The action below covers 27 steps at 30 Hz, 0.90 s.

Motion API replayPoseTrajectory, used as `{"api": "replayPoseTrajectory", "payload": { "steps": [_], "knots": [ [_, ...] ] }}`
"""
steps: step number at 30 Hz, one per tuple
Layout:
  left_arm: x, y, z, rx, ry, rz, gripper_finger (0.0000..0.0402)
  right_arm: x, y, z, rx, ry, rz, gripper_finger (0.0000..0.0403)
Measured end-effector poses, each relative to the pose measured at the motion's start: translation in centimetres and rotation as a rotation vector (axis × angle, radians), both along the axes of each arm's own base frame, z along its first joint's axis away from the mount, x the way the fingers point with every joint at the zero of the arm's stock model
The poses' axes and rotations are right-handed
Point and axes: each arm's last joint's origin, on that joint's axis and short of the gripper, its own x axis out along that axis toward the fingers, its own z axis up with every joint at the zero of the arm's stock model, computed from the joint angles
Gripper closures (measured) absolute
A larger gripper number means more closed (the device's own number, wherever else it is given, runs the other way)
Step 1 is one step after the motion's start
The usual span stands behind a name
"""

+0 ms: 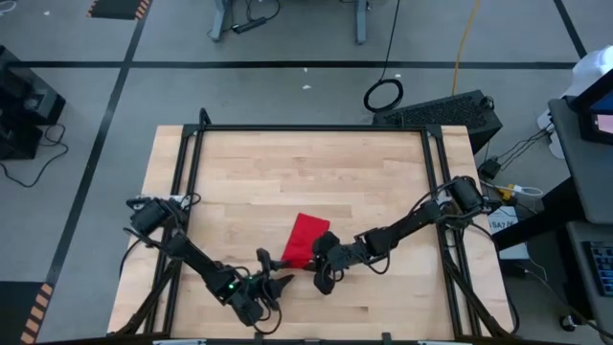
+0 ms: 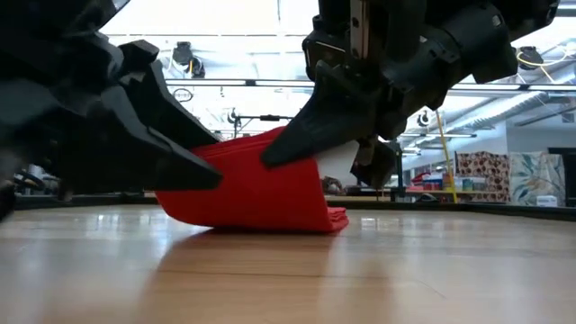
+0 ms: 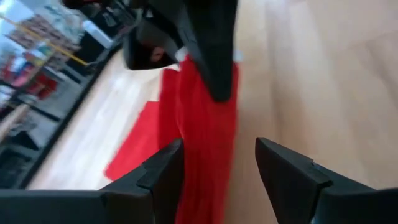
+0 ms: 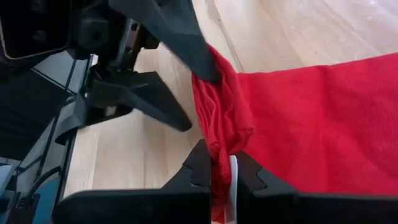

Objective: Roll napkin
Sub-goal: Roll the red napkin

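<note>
The red napkin (image 1: 306, 238) lies near the middle of the wooden table; its near end is raised and its far part (image 2: 270, 216) rests on the wood. My right gripper (image 4: 225, 171) is shut on that raised end, beside a small white tag (image 4: 233, 180). My left gripper (image 3: 217, 168) is open and comes level from the near left. One of its fingers stands on each side of the raised red fold (image 3: 205, 143). My right gripper pinches the napkin's bunched near edge (image 4: 219, 149) between its two fingers, right at the white tag. The fingers slant down from the table's far right. This end is lifted clear and the cloth slopes down to the table. My left gripper has one fingertip (image 4: 208, 71) against the bunched fold. The other finger (image 4: 168, 115) stands off the cloth over bare wood. I cannot tell whether the touching finger presses.
Black frame rails (image 1: 306, 127) run along the table's far edge and both sides. Bare wood (image 1: 287, 182) stretches beyond the napkin toward the far edge. The two grippers stand close together at the napkin's near end.
</note>
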Motion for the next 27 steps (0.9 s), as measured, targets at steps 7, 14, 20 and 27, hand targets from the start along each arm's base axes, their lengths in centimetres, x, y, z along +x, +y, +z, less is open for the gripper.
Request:
{"api": "replayPoseTrajectory", "payload": {
  "steps": [7,14,20,27],
  "knots": [
    [0.1,0.4,-0.4,0.095,-0.009,0.045,0.0197,-0.1,0.1,-0.1,0.016,0.013,0.01,0.0399],
    [0.1,0.1,-0.3,0.127,0.021,-0.009,0.0202,-0.1,0.1,-0.1,0.016,0.017,0.01,0.0399],
    [0.5,0.6,-0.4,0.132,0.032,0.0,0.0266,-0.1,0.2,-0.1,0.018,0.011,0.013,0.0399],
    [1.1,1.2,-0.3,0.154,0.045,0.007,0.0283,-0.3,0.6,-0.1,0.017,0.013,0.024,0.0399]
  ]
}}
